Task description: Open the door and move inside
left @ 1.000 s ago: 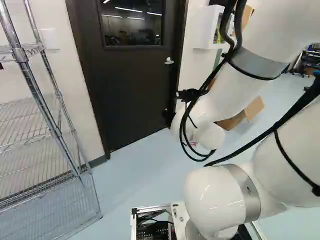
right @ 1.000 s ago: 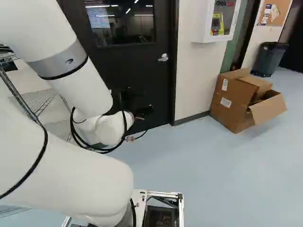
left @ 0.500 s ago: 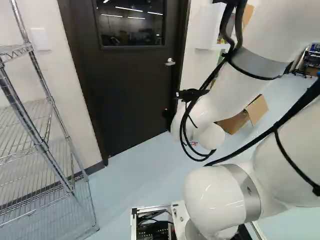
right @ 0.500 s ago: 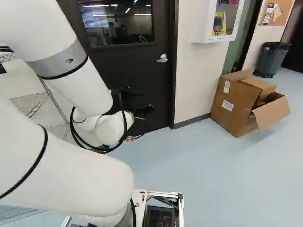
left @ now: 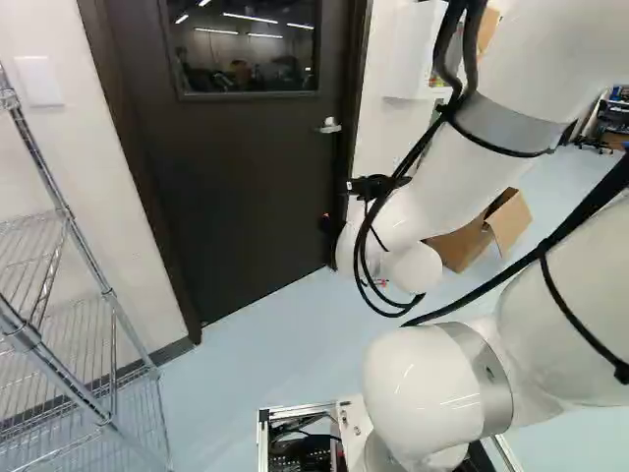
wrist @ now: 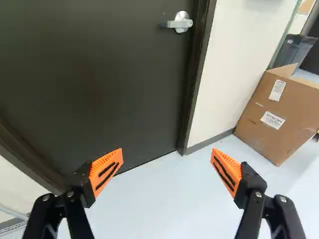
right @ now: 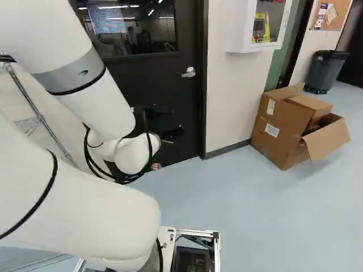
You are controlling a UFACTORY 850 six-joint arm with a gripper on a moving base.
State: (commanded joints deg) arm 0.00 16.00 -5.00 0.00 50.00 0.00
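Observation:
In the right base view my gripper (right: 173,133) shows dark against the door (right: 153,85), low and left of the silver lever handle (right: 189,72). The wrist view has the gripper (wrist: 166,170) with its orange-padded fingers wide apart and nothing between them. Ahead of them stands the dark door (wrist: 94,84), closed in its frame. Its lever handle (wrist: 180,23) is beyond the fingers, near the frame edge, touched by nothing. The left base view shows the door's window (left: 246,49) and the same handle (left: 329,126).
A wire shelf (left: 84,256) stands at the left of the left base view, near the door frame. Right of the door are a wall cabinet (right: 235,34), cardboard boxes (right: 283,124) and a grey bin (right: 326,71).
The base has moved: the shelf has shifted left and nearer, and the door looks slightly larger and further left. The arm holds its pose against its lowest joint.

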